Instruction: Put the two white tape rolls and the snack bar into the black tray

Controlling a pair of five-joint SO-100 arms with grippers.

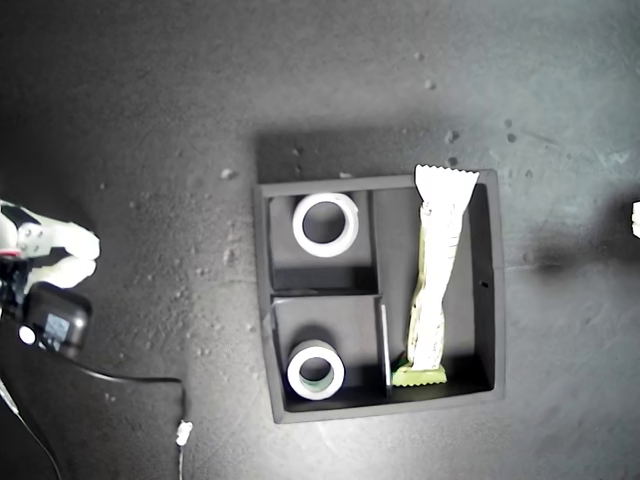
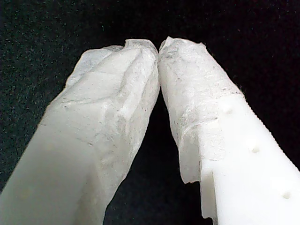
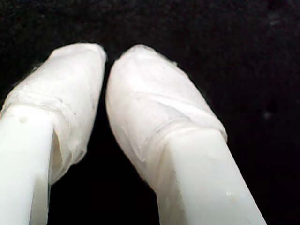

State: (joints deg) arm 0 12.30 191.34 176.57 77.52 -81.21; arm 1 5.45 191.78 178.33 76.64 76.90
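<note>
Resting inside the black tray [image 1: 495,290], all three task items appear already placed. One white tape roll [image 1: 325,224] lies flat in the small compartment toward the top left of the tray in the exterior view, and the second tape roll [image 1: 316,369] lies flat in the small compartment below it. The snack bar [image 1: 436,272] lies pale side up along the long compartment on the exterior view's right, with one crimped end riding over the tray's top wall and the green end touching the bottom wall.

The first gripper [image 2: 158,47] has its taped tips pressed together with nothing between them, over bare dark surface. The second gripper [image 3: 106,61] is likewise empty, its tips drawn nearly together with only a sliver of gap. An arm [image 1: 45,255] sits at the exterior view's left edge, well apart from the tray; the wrist views do not show which arm it is. A sliver of white shows at the exterior view's right edge, too little to identify.

The task looks complete. The remaining risk is the overhanging snack bar: a passing gripper or a nudge to the tray could catch that raised end and tip the packet out. The cable [image 1: 140,380] trailing near the arm could also snag during a retreat.
</note>
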